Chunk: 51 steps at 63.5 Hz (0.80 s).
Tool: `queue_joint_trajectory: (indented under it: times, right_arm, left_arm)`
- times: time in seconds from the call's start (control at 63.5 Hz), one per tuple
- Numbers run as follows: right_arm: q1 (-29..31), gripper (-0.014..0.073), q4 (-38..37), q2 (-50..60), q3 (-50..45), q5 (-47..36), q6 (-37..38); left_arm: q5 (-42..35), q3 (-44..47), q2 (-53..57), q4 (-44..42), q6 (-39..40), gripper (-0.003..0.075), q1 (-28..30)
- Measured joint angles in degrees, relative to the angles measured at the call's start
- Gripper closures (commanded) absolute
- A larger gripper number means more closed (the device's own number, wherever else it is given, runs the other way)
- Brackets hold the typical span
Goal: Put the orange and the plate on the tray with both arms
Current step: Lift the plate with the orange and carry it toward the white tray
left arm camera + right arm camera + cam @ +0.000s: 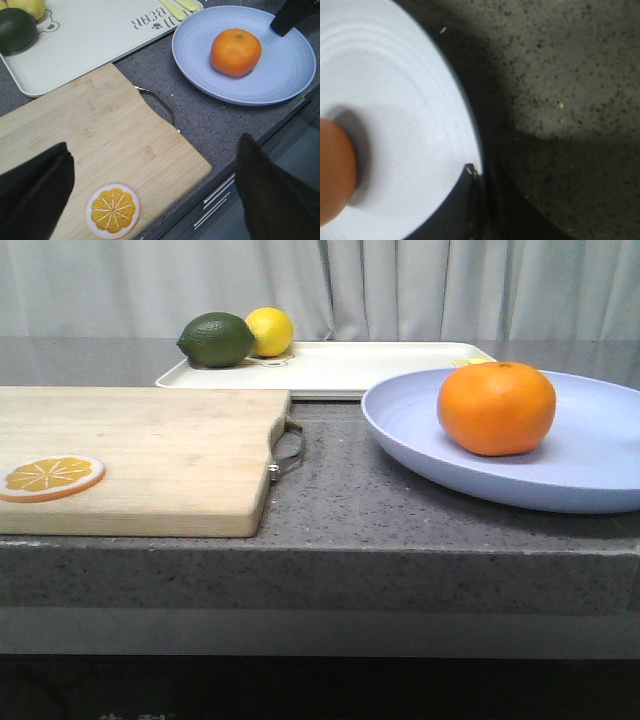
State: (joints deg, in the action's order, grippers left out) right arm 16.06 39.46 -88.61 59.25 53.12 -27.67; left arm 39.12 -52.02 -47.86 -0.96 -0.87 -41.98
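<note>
The orange [496,408] sits in the pale blue plate [600,470] at the right of the table, in front of the cream tray [380,365]. In the left wrist view the orange [235,51] lies in the plate [285,75] next to the tray [90,40]. My right gripper [479,172] is shut on the plate's rim [465,115], one finger inside and one outside; the orange [332,175] shows at the picture's edge. One right finger [290,17] also shows in the left wrist view. My left gripper [155,195] is open and empty above the cutting board's near corner.
A wooden cutting board [150,450] with a metal handle lies at the left, an orange slice disc [50,477] on its near part. A green lime [216,339] and a yellow lemon [270,330] sit at the tray's left end. The table's front edge runs close below the plate.
</note>
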Motion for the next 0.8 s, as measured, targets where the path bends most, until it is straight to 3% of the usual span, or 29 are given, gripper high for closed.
queue_joint_trajectory:
  times: [0.583,0.803]
  right_arm:
    - [0.00,0.0654,1.91,0.00,0.14,0.33,-0.12]
    - [-1.40,0.0654,1.37,-0.23,5.01,3.21,5.86]
  left_arm:
    - [-0.52,0.00,0.00,0.00,0.00,0.0102,0.00]
    - [-0.52,0.00,0.00,0.00,0.00,0.0102,0.00]
